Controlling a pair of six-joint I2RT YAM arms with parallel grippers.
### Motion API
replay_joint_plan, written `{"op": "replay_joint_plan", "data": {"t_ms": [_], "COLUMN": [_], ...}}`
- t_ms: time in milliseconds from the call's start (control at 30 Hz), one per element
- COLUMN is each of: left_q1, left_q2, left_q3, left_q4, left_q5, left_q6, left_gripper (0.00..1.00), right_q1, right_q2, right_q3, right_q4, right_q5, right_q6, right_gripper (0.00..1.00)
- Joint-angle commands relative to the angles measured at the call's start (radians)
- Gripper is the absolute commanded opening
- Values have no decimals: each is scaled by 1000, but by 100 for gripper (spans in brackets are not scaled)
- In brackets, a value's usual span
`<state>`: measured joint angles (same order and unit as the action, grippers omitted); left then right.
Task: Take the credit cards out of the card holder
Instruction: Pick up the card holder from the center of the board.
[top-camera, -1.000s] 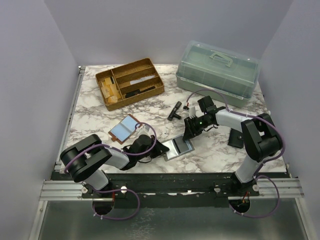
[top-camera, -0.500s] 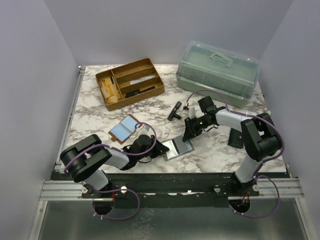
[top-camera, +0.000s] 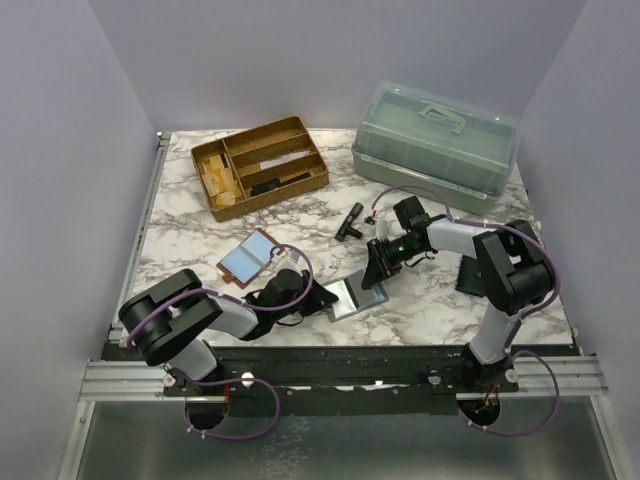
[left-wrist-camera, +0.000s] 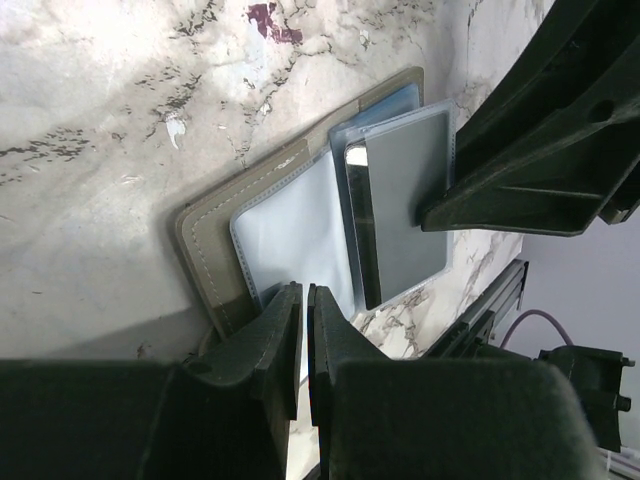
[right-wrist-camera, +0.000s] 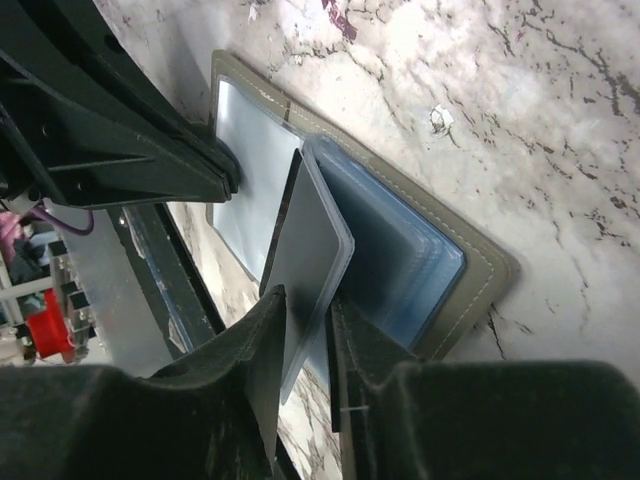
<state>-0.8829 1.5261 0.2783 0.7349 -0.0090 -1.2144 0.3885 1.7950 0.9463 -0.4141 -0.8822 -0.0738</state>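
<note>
Right wrist view: the credit cards (right-wrist-camera: 395, 250) are seen as a light-blue stack tucked in one half of the card holder (right-wrist-camera: 487, 268), and those cards are not yet out. The holder lies spread open on the marble table (top-camera: 200, 235), close to its near edge and about midway along it. One plastic sleeve (right-wrist-camera: 318, 235), with a dark card inside, is raised off the spread and stands between the still-closing fingers of the right gripper (right-wrist-camera: 308, 300). The opposite half is held at its outer edge by the left gripper (left-wrist-camera: 303, 295), whose fingers are pressed nearly together on the holder's clear pocket.

The step in hand is judged to be the opening of a pocket — holder steadied on one side, a leaf lifted on the other — with extraction itself not begun. For the next move, a grip on a card's bare edge is called for rather than on the sleeve around it, with a pull along the pocket's mouth; otherwise the whole holder may be dragged.

Toward the table's left edge a second folding piece (top-camera: 250, 257) with light-blue faces is seen. A wooden tray (top-camera: 272, 196) and a lidded green box (top-camera: 435, 140) stand along the far edge.
</note>
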Motion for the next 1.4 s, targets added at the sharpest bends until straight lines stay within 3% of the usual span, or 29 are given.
{"op": "replay_joint_plan", "data": {"t_ms": [0, 67, 167, 267, 400, 633, 967, 1367], "left_q1": [7, 8, 10, 13, 21, 28, 29, 28], "left_q2": [-21, -39, -90, -149, -164, -111, -192, -205], "left_q3": [1, -2, -14, -14, 27, 58, 6, 87], "left_q4": [-28, -27, 13, 61, 81, 198, 222, 226], "left_q5": [-1, 4, 35, 88, 161, 234, 160, 198], "left_q6": [30, 39, 57, 69, 81, 63, 106, 215], "left_gripper": [14, 16, 25, 41, 48, 48, 44, 32], "right_q1": [-3, -11, -34, -45, -45, -59, -90, -91], "right_q2": [30, 18, -25, -83, -133, -196, -242, -249], "right_q3": [16, 16, 1, -23, -37, -58, -77, -81], "right_q4": [-26, -24, -8, 28, 55, 87, 116, 117], "right_q5": [-65, -98, -186, -255, -342, -396, -527, -635], "right_q6": [13, 12, 14, 23, 21, 29, 41, 30], "right_gripper": [21, 9, 1, 0, 0, 0, 0, 0]}}
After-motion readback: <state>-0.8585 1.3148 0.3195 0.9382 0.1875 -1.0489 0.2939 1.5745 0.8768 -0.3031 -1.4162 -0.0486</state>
